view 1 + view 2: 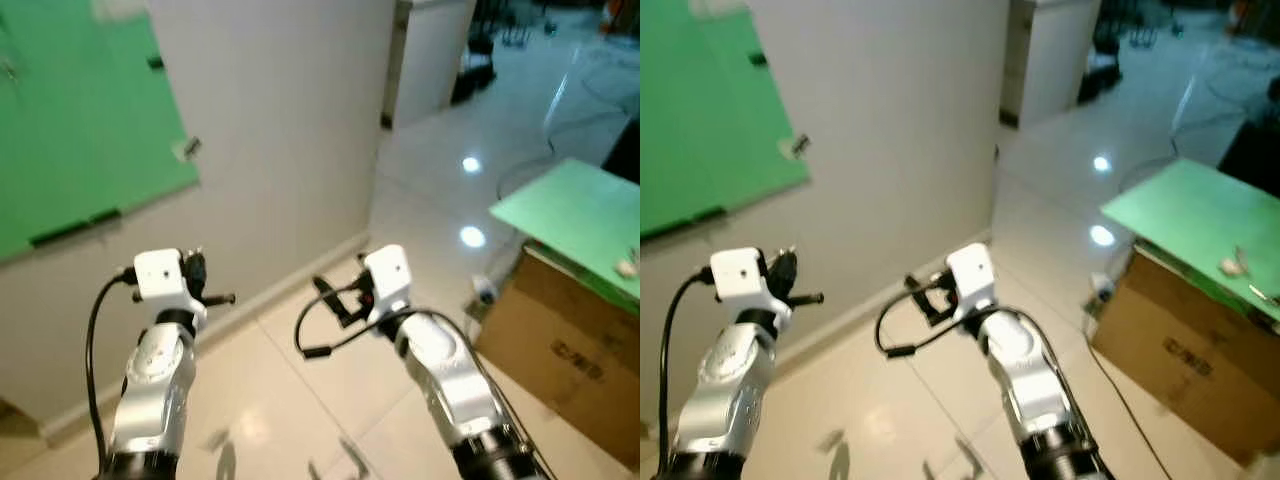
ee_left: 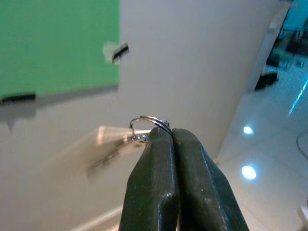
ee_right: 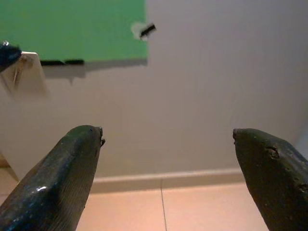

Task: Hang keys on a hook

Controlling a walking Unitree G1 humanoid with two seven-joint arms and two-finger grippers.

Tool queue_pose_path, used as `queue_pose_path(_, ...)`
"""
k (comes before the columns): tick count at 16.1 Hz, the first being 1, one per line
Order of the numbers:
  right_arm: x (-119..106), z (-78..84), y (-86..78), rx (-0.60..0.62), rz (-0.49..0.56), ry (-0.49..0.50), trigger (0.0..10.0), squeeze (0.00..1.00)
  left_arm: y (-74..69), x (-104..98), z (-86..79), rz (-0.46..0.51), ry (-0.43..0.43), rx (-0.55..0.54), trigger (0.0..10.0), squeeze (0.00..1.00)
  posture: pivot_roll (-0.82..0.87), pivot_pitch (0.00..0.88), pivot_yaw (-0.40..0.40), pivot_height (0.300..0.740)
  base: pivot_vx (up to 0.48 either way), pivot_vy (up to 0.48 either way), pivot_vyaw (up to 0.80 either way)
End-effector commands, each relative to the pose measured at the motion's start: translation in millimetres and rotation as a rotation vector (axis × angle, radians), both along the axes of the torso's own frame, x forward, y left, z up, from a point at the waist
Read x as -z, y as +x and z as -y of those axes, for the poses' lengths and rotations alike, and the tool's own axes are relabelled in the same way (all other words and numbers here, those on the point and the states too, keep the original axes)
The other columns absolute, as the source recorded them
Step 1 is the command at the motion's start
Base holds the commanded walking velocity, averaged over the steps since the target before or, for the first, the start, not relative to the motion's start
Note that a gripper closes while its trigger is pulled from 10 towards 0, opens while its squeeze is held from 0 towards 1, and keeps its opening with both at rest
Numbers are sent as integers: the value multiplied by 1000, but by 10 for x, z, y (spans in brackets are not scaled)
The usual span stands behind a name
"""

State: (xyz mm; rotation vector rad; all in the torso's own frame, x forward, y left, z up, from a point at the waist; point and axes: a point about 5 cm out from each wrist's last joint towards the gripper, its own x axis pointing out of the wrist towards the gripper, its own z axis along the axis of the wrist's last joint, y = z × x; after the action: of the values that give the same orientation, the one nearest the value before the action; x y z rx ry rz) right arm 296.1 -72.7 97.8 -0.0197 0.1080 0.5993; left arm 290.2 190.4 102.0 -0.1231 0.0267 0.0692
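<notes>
Thin silver metal key ring point(image 2: 148, 123) — clamped between the left gripper point(image 2: 166, 137) fingertips, keys blurred at 9 o'clock. Light, stiff, slippery (likely swings); hold the ring. Right gripper point(image 3: 167, 139) — fingers apart, empty.

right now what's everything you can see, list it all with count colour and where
key ring: one, silver, pinched at the tips of the left gripper; keys below it are blurred
tape: one small piece, dark, on a pale patch at the edge of the green board
green board: one, on the white wall, upper left
wall: white, ahead, with a pale skirting at the floor
floor: pale glossy tiles with light reflections
cardboard box: one, brown, on the right
green sheet: one, lying on top of the box
cable: thin, on the floor far right
left gripper: black fingers, shut on the key ring, raised toward the wall
right gripper: black fingers, open, facing the wall
</notes>
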Motion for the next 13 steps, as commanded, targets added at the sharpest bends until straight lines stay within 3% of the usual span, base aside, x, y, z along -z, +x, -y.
queue_pose_path(1,18,67,13,13,-4,5,10000,0,5,-27,47,7,0,2,10000,0,-103,0,46,740,289,382,500)
queue_pose_path(9,35,54,25,-20,-21,18,10000,0,-15,-24,71,-7,5,-46,10000,0,-99,0,38,740,288,386,462)
queue_pose_path(13,41,47,40,-17,-37,40,10000,0,-40,-3,36,-31,58,-70,10000,0,-88,0,34,740,0,0,430)
